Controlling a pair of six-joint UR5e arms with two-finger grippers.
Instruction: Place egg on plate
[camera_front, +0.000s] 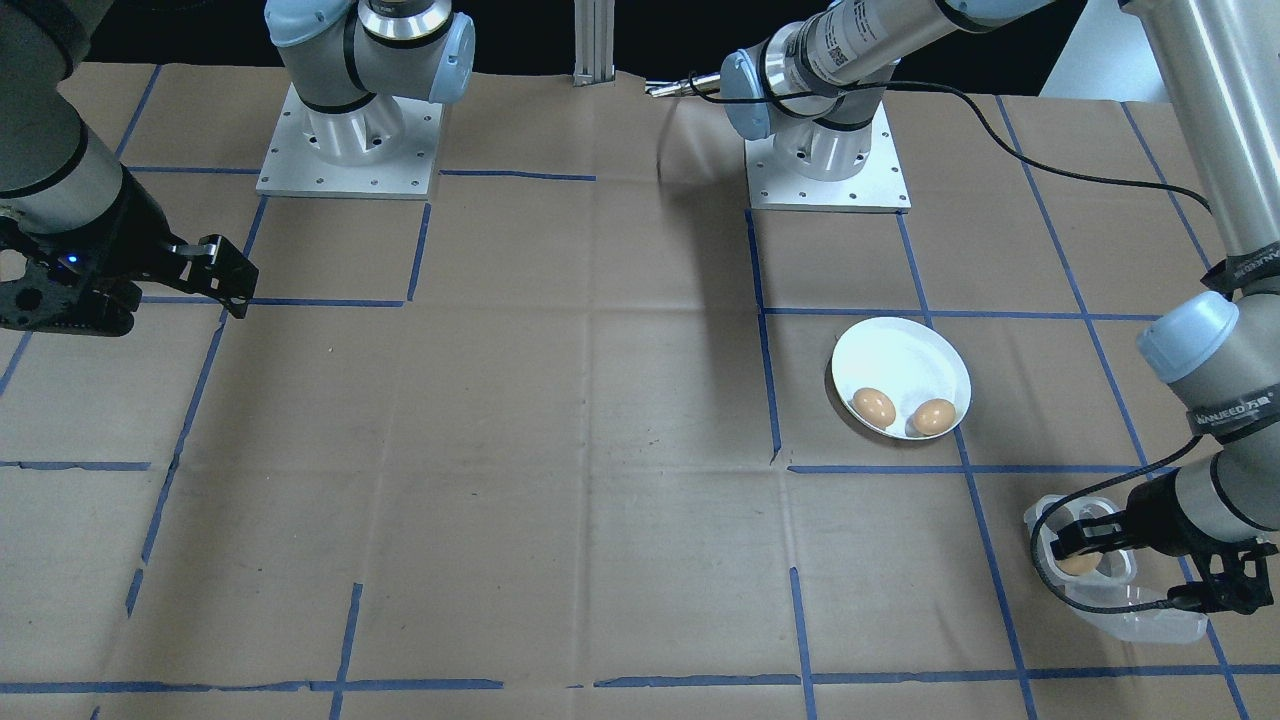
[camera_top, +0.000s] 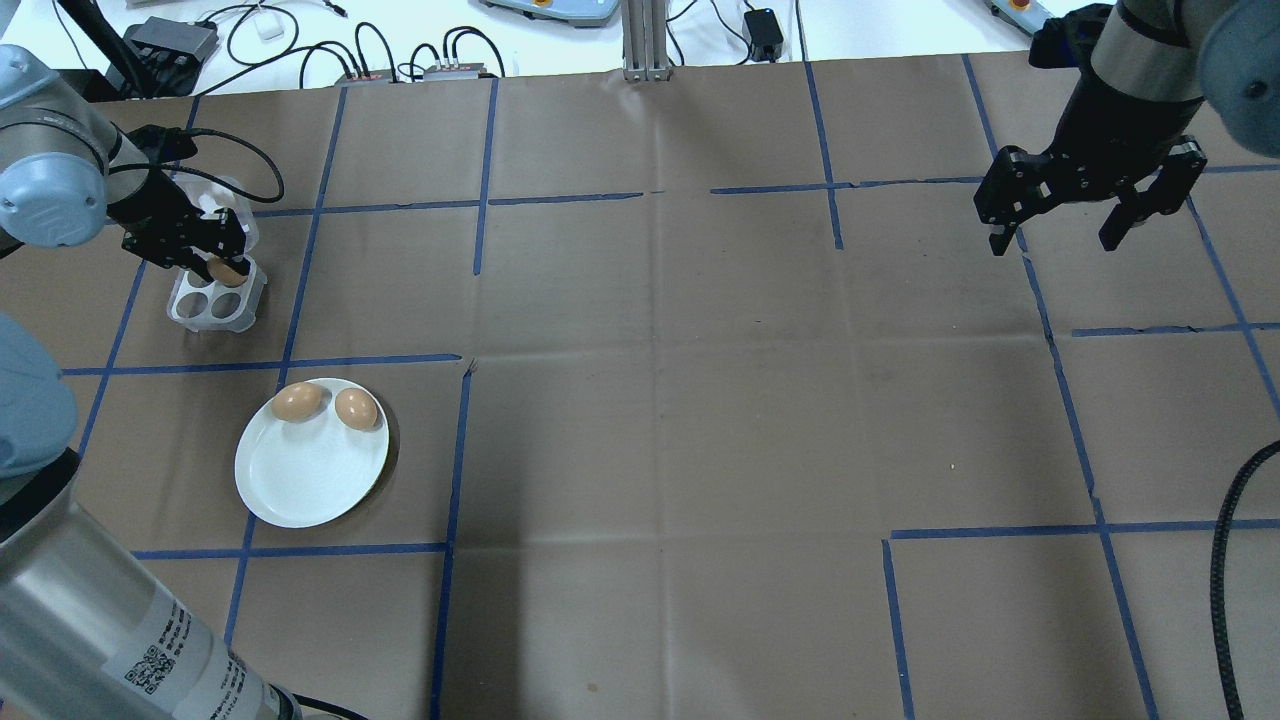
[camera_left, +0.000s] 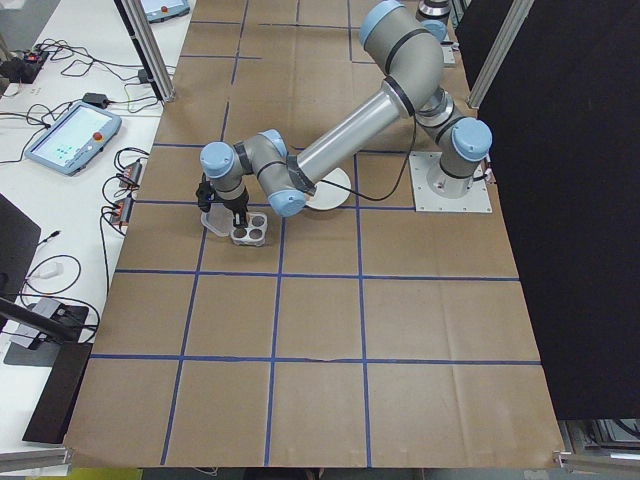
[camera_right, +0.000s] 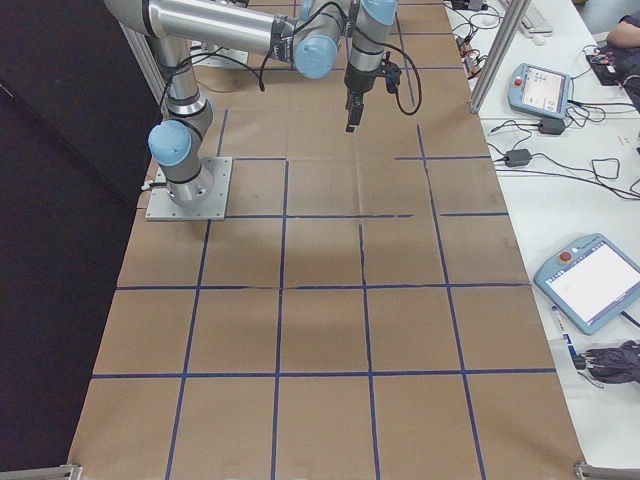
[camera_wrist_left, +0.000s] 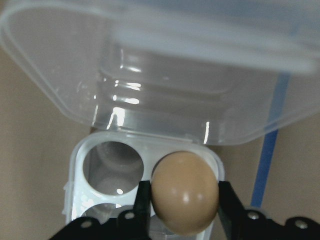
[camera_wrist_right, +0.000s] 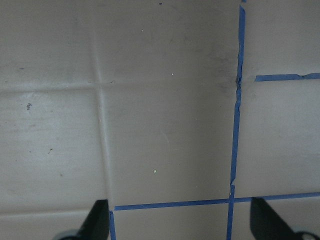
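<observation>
My left gripper reaches down into the small clear egg carton and is shut on a brown egg; its black fingers press both sides of the egg over a carton cup. The white plate lies on the paper just nearer the robot than the carton, and two brown eggs rest at its far rim. Far off on the other side, my right gripper hangs open above bare paper with nothing between its fingers.
The carton's hinged clear lid lies open behind the cups. Brown paper with blue tape lines covers the table. The two arm bases stand at the robot's edge. Cables and teach pendants lie on the side benches.
</observation>
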